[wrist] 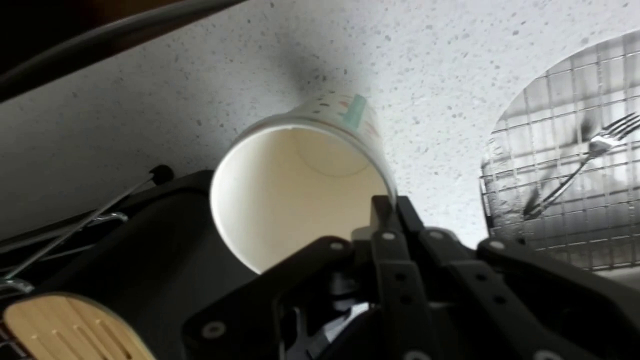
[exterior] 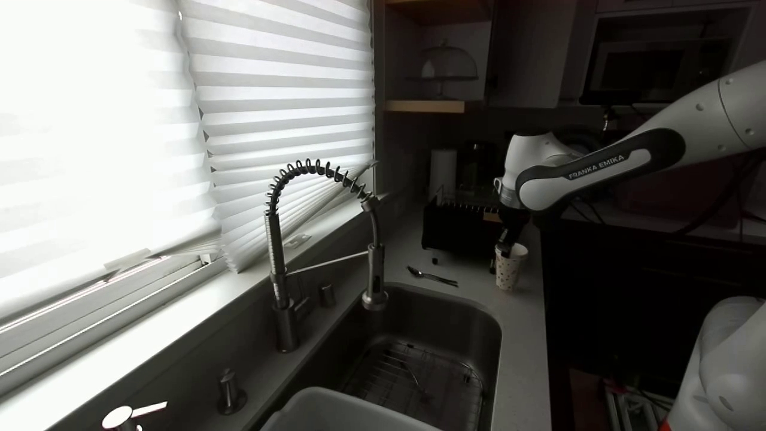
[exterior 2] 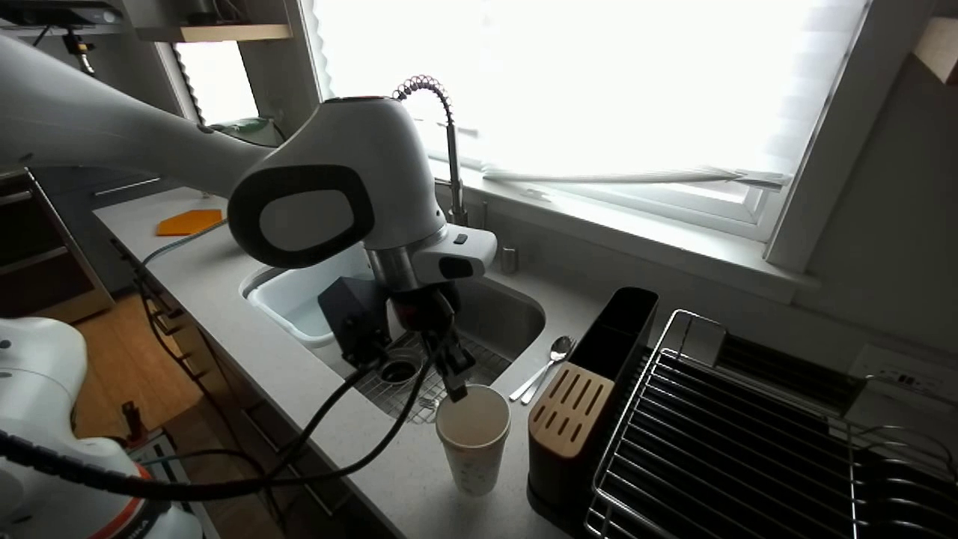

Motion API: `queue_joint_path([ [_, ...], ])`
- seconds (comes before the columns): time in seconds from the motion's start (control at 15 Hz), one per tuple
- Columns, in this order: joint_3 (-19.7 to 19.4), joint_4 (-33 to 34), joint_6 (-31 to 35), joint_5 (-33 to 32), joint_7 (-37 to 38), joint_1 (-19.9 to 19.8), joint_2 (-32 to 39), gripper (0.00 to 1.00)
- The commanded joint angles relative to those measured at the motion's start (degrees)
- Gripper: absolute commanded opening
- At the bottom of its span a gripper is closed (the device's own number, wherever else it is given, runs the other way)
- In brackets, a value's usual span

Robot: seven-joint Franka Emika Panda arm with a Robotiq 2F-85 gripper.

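Observation:
A tall white paper cup with small coloured specks (exterior: 510,274) stands upright over the counter beside the sink; it also shows in an exterior view (exterior 2: 477,466) and, open mouth toward the camera, in the wrist view (wrist: 295,195). Its inside looks empty. My gripper (wrist: 392,204) is shut on the cup's rim on the side toward the sink, one finger inside the wall and one outside. The gripper points down at the rim in both exterior views (exterior: 504,249) (exterior 2: 456,388). I cannot tell whether the cup's base touches the counter.
A black cutlery holder with a slotted wooden top (exterior 2: 572,408) and a wire dish rack (exterior 2: 673,442) stand close to the cup. A spoon and fork (exterior 2: 545,368) lie by the sink (exterior: 494,335). A fork (wrist: 565,185) lies in it. A tub (exterior: 341,413) and spring faucet (exterior: 275,251) are beyond.

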Motion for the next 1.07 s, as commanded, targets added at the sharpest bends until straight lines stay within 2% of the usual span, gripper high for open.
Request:
queue_joint_path([
  [0.0,-0.5,1.6,-6.8,6.3,-3.4,2.6,1.1,0.01],
  [0.07,2.7,0.7,-3.7,-0.4,5.7,-0.6,1.5,0.01],
  [0.13,-1.1,1.9,-9.5,10.5,-6.0,4.3,0.5,0.01],
  [0.2,3.7,0.6,-2.8,-1.6,8.2,-0.9,0.9,0.01],
  [0.27,-0.3,2.2,-9.1,9.8,-3.6,3.9,0.9,0.01],
  [0.4,3.8,1.1,-4.5,0.6,8.7,-0.1,0.5,0.01],
  [0.47,1.5,2.3,-8.2,6.3,2.1,2.4,0.5,0.01],
  [0.53,4.6,1.2,-2.7,-3.0,11.4,-1.1,0.3,0.01],
  [0.6,3.0,2.0,-6.1,1.9,7.2,1.1,0.3,0.01],
  [0.67,5.1,1.5,-3.7,-4.1,13.9,-1.2,-0.2,0.01],
  [0.73,5.9,1.3,-2.5,-6.7,17.3,-2.0,-0.1,0.01],
  [0.8,4.2,2.2,-5.9,-2.1,12.3,0.2,-0.5,0.01],
  [0.87,6.9,1.6,-2.3,-10.5,21.1,-3.1,-0.6,0.01],
  [0.93,5.3,2.0,-4.6,-5.6,16.8,-0.9,-0.5,0.01],
  [1.0,6.2,2.2,-4.9,-8.2,19.6,-1.8,-0.7,0.01],
])
